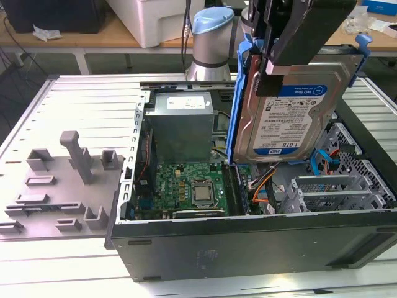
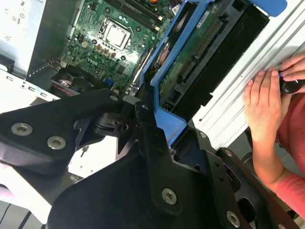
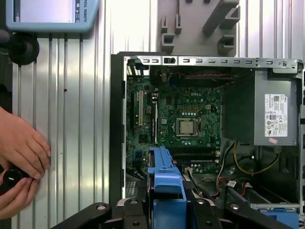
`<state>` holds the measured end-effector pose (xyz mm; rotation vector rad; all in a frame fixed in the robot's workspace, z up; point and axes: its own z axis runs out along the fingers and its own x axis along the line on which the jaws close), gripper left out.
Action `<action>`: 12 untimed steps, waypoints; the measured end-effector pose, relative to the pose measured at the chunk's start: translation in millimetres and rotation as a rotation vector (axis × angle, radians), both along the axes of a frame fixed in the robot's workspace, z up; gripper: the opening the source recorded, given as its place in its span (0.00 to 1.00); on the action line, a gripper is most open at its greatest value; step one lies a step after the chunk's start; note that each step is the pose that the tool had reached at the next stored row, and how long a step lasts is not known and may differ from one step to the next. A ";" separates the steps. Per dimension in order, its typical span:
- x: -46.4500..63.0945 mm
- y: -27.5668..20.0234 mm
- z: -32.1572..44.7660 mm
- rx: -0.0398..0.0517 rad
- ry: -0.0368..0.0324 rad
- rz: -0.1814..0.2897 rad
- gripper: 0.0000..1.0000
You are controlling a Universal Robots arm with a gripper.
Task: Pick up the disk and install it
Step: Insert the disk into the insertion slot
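In the exterior view I have the disk (image 1: 288, 115) up in the air, standing on edge over the open computer case (image 1: 248, 248), label towards the camera, blue carrier rail down the exterior view's left; the gripper (image 1: 273, 65) is pinched onto its upper edge, so I judge the pick-up done and the install not yet made. Its lower edge hangs over the gap between the motherboard (image 1: 192, 183) and the drive cage (image 1: 338, 192); loose cables (image 1: 263, 186) lie just beneath it, and the power supply (image 1: 183, 115) stands near on the exterior view's left; the open room is above, with little to either side.

In the second wrist view the black fingers (image 2: 155, 148) clamp the blue carrier, the disk seen nearly edge-on; a person's hand (image 2: 262, 100) rests on the ribbed table (image 2: 238, 86) beside the case, apart from the disk, yet I would mind it.

In the first wrist view I look down past the carrier's blue end (image 3: 164, 174) into the case; the case wall (image 3: 116, 129) runs just beside it; two hands (image 3: 19, 152) hold a small black object outside that wall. Seating the disk, as I judge it, calls for squaring the rail to the cage and keeping the lower edge off the cables.
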<state>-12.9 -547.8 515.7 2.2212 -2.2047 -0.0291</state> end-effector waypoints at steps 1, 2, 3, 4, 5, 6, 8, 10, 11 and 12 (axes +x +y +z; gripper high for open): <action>0.1 -1.4 0.1 0.0030 0.0000 0.000 0.37; 0.0 -2.2 -0.1 0.0040 0.0001 0.000 0.37; 0.0 -3.1 -0.1 0.0070 0.0001 0.000 0.37; 0.0 -3.8 -0.2 0.0118 0.0000 0.000 0.37; 0.0 -4.4 -0.1 0.0191 0.0001 0.000 0.37; 0.0 -4.7 -0.1 0.0244 0.0001 0.000 0.37; -0.1 -6.0 -0.3 0.0332 0.0000 0.000 0.37; -0.1 -6.0 -0.3 0.0333 0.0001 0.000 0.37; 0.0 -6.0 -0.3 0.0332 0.0001 0.000 0.37; 0.1 -6.1 -0.3 0.0331 0.0001 0.000 0.37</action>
